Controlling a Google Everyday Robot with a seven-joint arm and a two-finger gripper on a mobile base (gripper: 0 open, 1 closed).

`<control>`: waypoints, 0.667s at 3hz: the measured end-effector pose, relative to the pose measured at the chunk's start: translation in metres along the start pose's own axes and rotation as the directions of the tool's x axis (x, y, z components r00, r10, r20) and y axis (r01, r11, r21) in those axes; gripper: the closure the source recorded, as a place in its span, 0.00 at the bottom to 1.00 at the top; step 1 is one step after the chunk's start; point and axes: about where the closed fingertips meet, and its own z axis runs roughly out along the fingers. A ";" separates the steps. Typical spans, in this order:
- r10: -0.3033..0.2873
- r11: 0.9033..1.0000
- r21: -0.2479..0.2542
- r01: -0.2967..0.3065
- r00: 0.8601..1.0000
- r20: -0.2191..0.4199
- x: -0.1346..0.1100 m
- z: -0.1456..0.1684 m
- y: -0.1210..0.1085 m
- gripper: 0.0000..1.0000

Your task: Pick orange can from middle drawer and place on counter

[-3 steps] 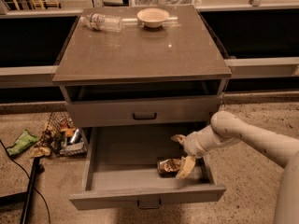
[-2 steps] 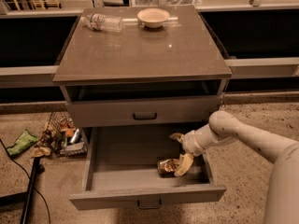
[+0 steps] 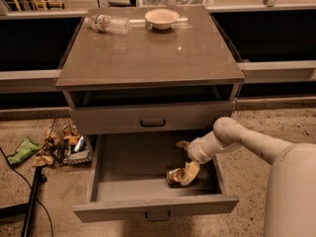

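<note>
The orange can (image 3: 173, 176) lies on its side in the open middle drawer (image 3: 123, 181), toward the front right of the drawer floor. My gripper (image 3: 183, 162) reaches into the drawer from the right, just above and to the right of the can. It is open: one finger (image 3: 180, 144) points to the back and the other finger (image 3: 190, 173) rests against the can's right side. The counter (image 3: 148, 58) is the cabinet's flat grey-brown top above.
A clear plastic bottle (image 3: 106, 23) lies on its side and a pale bowl (image 3: 162, 18) stands at the back of the counter. The drawer above (image 3: 153, 117) is closed. A wire basket with clutter (image 3: 66, 144) and a green item (image 3: 22, 150) sit on the floor at the left.
My gripper has shifted slightly left toward the can. The can has stayed where it lies.
</note>
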 end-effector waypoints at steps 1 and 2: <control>-0.005 1.000 -0.008 0.005 0.998 -0.065 0.008 0.023 0.003 0.00; -0.014 1.000 -0.010 0.013 0.994 -0.112 0.016 0.044 0.011 0.00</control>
